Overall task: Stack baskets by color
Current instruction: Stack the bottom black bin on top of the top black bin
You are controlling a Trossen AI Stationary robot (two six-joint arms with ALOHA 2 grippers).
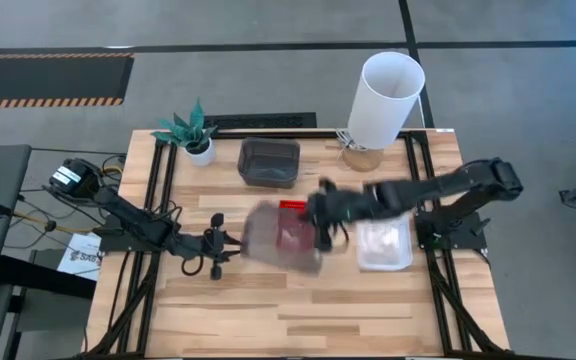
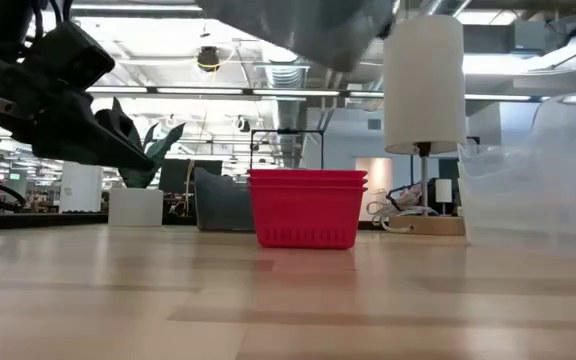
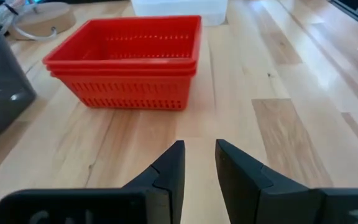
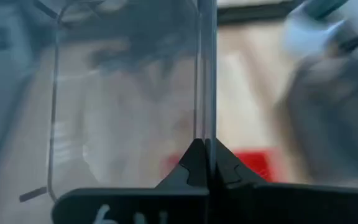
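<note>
Two red mesh baskets point(image 3: 126, 59), nested one in the other, stand on the table's middle point(image 2: 306, 208). Just above them hangs a smoky grey basket point(image 1: 280, 240), with my right gripper point(image 1: 320, 228) shut on it; in the low view only its underside point(image 2: 298, 25) shows. A second grey basket point(image 1: 268, 162) rests on its bottom farther back. A clear basket point(image 1: 383, 245) sits to the right of the red ones. My left gripper point(image 3: 199, 165) waits low over the table, left of the red baskets, its fingers a little apart with nothing between them. My right gripper pinches one thin side wall point(image 4: 207, 134) of the smoky grey basket between its two fingers. The fingers reach in from the table's right, slanting downward. The basket is lifted clear and hangs tilted over the red baskets.
A tall white cylinder point(image 1: 388, 95) stands on a round wooden base at the far right. A small potted plant point(image 1: 193, 130) stands at the far left. Bare wood lies along the table's near side point(image 1: 298, 320).
</note>
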